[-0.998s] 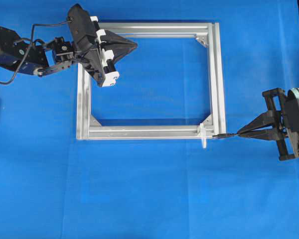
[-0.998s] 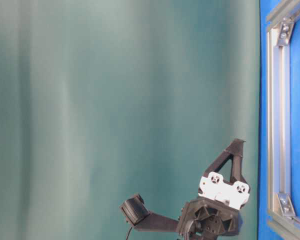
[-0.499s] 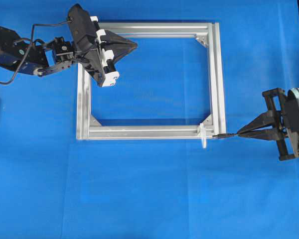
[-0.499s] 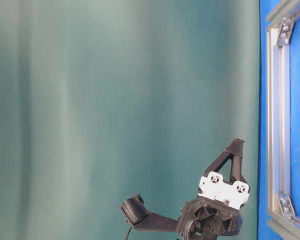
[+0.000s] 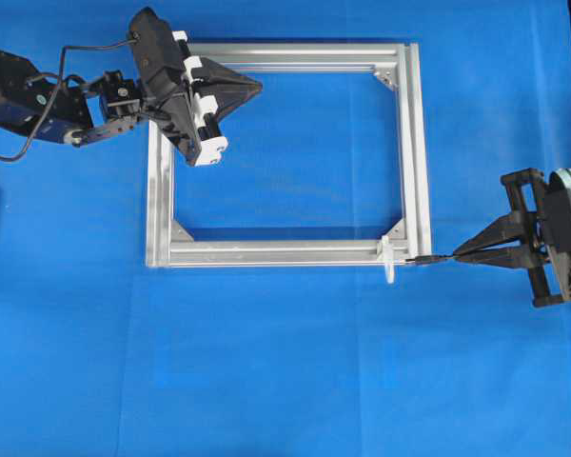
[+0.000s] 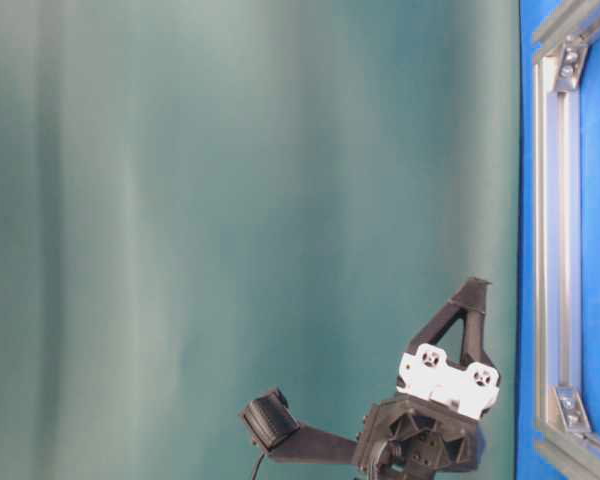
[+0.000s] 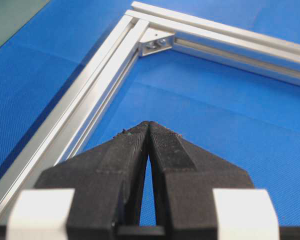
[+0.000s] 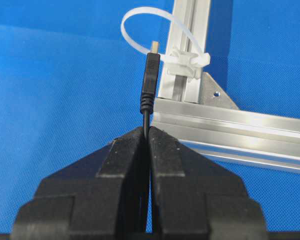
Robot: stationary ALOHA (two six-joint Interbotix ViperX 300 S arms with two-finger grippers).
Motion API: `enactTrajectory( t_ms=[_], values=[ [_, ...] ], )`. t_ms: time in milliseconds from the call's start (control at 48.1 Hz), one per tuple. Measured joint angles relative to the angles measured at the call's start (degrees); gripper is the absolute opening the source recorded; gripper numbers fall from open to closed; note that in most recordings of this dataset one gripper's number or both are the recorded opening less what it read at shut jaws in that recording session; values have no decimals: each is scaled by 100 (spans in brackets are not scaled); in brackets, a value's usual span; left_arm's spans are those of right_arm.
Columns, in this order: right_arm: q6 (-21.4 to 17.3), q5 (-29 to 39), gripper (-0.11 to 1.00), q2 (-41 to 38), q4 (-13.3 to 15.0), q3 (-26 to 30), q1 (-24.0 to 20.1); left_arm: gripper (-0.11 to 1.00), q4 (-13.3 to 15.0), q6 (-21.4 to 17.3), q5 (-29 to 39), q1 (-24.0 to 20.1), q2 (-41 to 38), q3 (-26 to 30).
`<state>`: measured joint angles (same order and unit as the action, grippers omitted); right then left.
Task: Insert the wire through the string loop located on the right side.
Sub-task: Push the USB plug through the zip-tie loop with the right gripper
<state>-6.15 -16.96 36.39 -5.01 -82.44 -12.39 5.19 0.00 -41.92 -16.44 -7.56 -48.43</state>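
Right wrist view: right gripper clamped on the wire, plug tip at the string loop; left gripper closed, empty

No readable text in any view.

Nothing printed or marked can be read on the silver frame, the blue worktop, the white string loop or the wire; the black bodies of the left gripper and the right gripper carry no lettering, label, brand, number or sign that is legible.
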Motion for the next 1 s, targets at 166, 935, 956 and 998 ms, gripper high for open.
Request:
enactTrajectory(
  t_ms=[166,935,956,998],
  values=[
    [0,0,-4,9,9,0,-9,0,0,0,0,-9,0,0],
    [-35,-844,-4,-993,0,220,0,0,-26,9,-9,-9,0,0],
    [-35,-932,-4,-1081,0,246,0,0,-26,0,-9,-9,0,9],
    [-35,-1081,-4,-1283,0,316,0,0,-26,0,-9,-9,0,0]
  ],
)
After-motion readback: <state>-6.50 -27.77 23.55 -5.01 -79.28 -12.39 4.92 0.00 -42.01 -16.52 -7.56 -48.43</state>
